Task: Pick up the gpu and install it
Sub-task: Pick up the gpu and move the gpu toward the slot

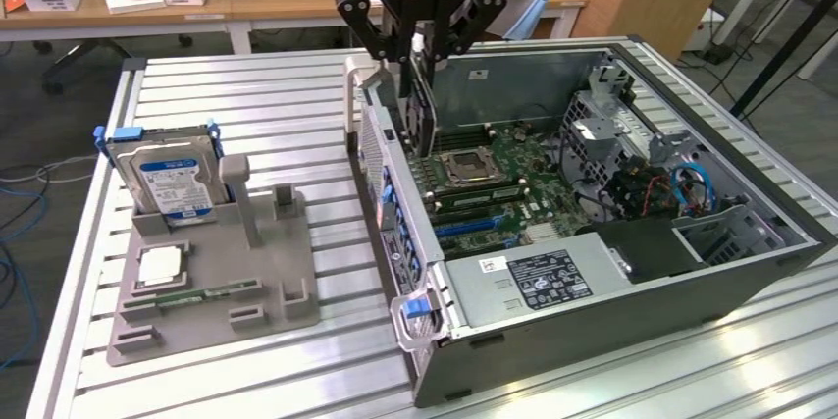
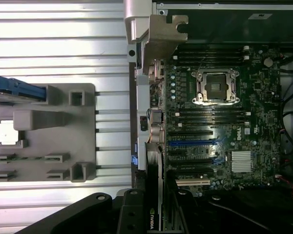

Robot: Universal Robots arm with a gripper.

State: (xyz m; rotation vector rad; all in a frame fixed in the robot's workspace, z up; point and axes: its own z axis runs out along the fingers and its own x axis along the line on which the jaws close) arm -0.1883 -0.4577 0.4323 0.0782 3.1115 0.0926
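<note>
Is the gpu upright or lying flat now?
Upright: the gripper clamps its top edge; the gpu hangs edgewise over the open computer case.

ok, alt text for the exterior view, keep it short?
The gripper holds the gpu on edge above the motherboard inside the open computer case, close to the case's wall on the exterior view's left. Further left on the slatted table, a grey fixture holds a hard drive upright.

A blue-labelled hard drive (image 1: 168, 179) stands upright in a grey holder (image 1: 269, 277) on the slatted table (image 1: 262, 105), with a green memory stick (image 1: 196, 294) standing on its long edge in it. Just beside it, an open computer case (image 1: 654, 291) shows its motherboard (image 1: 524, 208).
</note>
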